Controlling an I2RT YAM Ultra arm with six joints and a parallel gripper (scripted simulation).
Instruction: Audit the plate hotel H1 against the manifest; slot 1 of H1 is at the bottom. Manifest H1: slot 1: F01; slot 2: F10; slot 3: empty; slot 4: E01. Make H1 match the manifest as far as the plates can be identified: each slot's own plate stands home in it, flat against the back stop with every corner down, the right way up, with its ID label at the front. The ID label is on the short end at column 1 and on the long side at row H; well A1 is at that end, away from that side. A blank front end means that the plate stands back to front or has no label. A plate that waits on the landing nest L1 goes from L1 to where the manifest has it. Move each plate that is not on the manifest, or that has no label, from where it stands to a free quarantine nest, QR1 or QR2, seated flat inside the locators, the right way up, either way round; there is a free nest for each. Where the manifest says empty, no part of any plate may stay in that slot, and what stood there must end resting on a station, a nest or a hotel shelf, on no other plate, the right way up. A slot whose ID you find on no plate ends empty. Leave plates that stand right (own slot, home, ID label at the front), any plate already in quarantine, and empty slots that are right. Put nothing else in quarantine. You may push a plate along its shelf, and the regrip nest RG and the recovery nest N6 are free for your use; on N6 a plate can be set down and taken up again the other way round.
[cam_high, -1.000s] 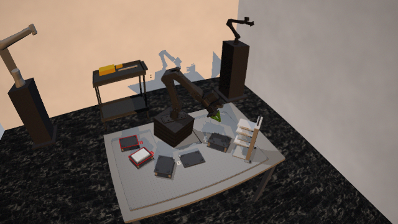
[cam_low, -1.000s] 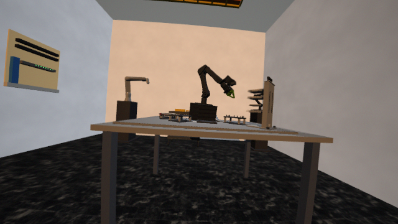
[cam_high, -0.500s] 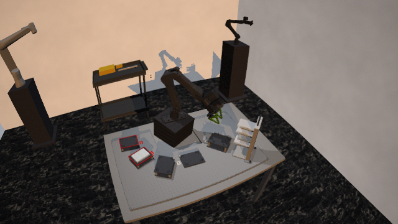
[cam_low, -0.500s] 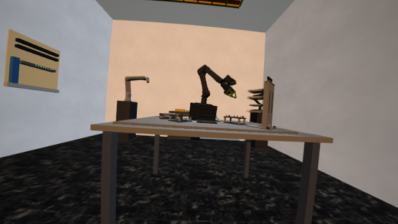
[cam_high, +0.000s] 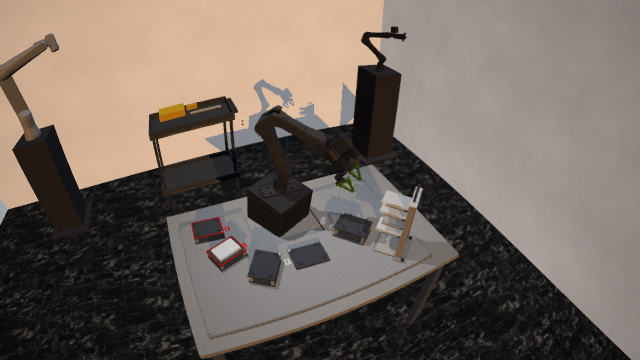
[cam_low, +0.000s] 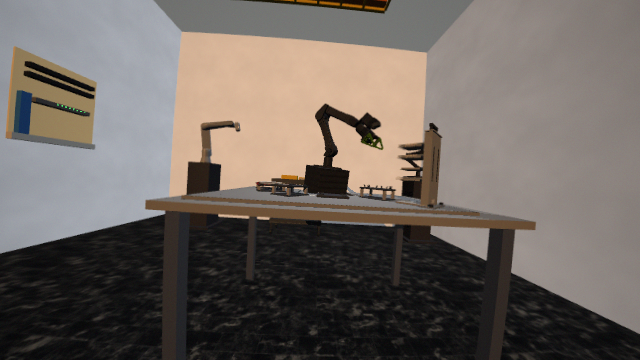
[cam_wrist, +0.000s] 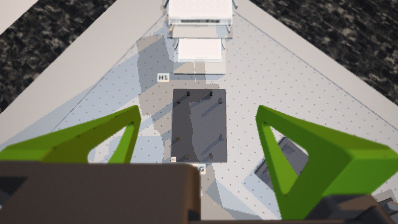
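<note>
Grey perforated tabletop (cam_high: 320, 300) carries the nests and, near its right edge, plate hotel H1 (cam_high: 406, 225) with white plates on its shelves. Green gripper (cam_wrist: 197, 142) hangs high with fingers spread wide and nothing between them, facing H1 over a bare dark nest (cam_wrist: 199, 125), likely readying to take a plate.
</note>
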